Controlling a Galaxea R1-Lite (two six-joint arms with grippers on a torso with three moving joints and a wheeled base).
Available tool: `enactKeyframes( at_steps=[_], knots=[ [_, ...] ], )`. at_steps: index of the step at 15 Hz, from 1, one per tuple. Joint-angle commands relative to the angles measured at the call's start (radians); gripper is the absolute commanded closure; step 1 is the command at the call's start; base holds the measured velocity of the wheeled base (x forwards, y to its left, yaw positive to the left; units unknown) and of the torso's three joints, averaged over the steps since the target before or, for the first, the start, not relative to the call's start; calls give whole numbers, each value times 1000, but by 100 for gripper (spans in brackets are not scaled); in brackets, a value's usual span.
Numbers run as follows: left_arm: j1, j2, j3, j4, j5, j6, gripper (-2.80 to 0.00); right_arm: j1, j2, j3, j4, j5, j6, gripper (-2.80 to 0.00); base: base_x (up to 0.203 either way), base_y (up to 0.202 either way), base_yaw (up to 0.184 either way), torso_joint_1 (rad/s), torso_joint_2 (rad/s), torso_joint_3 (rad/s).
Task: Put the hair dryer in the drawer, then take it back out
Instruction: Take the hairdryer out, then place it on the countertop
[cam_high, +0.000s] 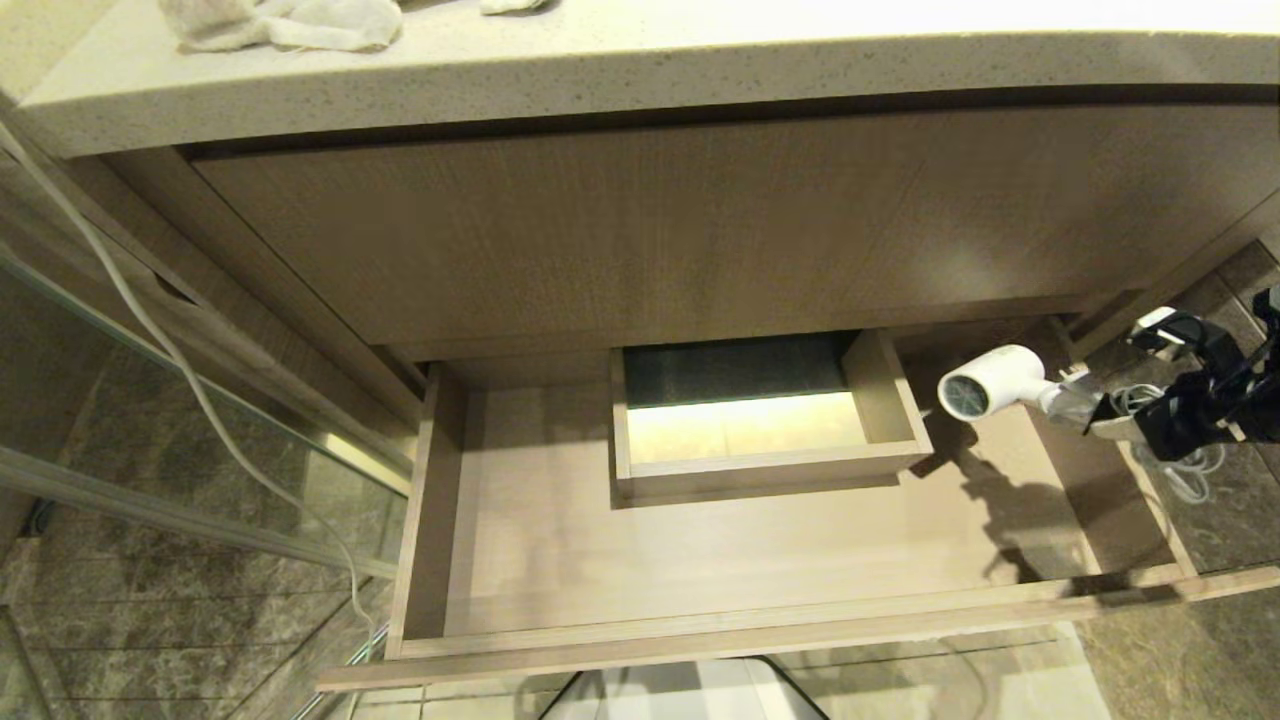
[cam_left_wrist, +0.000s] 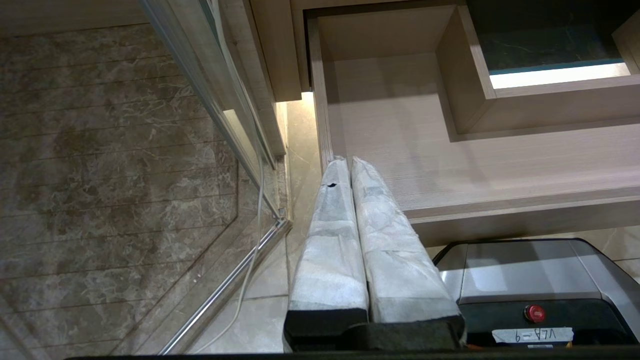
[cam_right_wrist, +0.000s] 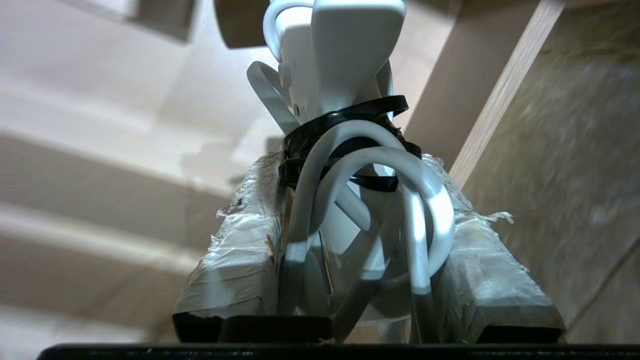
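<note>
Right gripper (cam_right_wrist: 370, 280) clenches the hair dryer (cam_high: 990, 383) by its handle above the drawer's (cam_high: 700, 650) right edge, on its way in or out.

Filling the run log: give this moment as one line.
right gripper: shut on hair dryer, above drawer's right end | left gripper: shut, parked | drawer: open

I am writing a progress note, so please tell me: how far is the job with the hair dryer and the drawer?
Done: the drawer stands pulled open. In hand: the right gripper is shut on the hair dryer, holding it in the air over the drawer's right end. Whether it is going in or coming out cannot be told. The left gripper is shut, parked by the drawer's left corner.
</note>
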Motion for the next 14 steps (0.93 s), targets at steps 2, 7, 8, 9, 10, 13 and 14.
enactKeyframes(
  at_steps=[2, 7, 8, 9, 10, 13, 14],
  knots=[
    [0, 0, 1, 0, 0, 0, 0, -1, -201, 70, 98, 3, 0, 0, 0, 0, 0, 0, 0, 0],
    [0, 0, 1, 0, 0, 0, 0, -28, -434, 203, 143, -2, 4, 0, 0, 0, 0, 0, 0, 0],
    [0, 0, 0, 0, 0, 0, 0, -36, -468, 217, 146, -2, 6, 0, 0, 0, 0, 0, 0, 0],
    [0, 0, 0, 0, 0, 0, 0, -42, -479, 226, 148, -2, 7, 0, 0, 0, 0, 0, 0, 0],
    [0, 0, 1, 0, 0, 0, 0, -46, -502, 232, 148, -2, 8, 0, 0, 0, 0, 0, 0, 0],
    [0, 0, 1, 0, 0, 0, 0, -62, -609, 237, 149, -4, 28, 0, 0, 0, 0, 0, 0, 0],
    [0, 0, 1, 0, 0, 0, 0, -63, -639, 239, 150, -3, 30, 0, 0, 0, 0, 0, 0, 0]
  ],
)
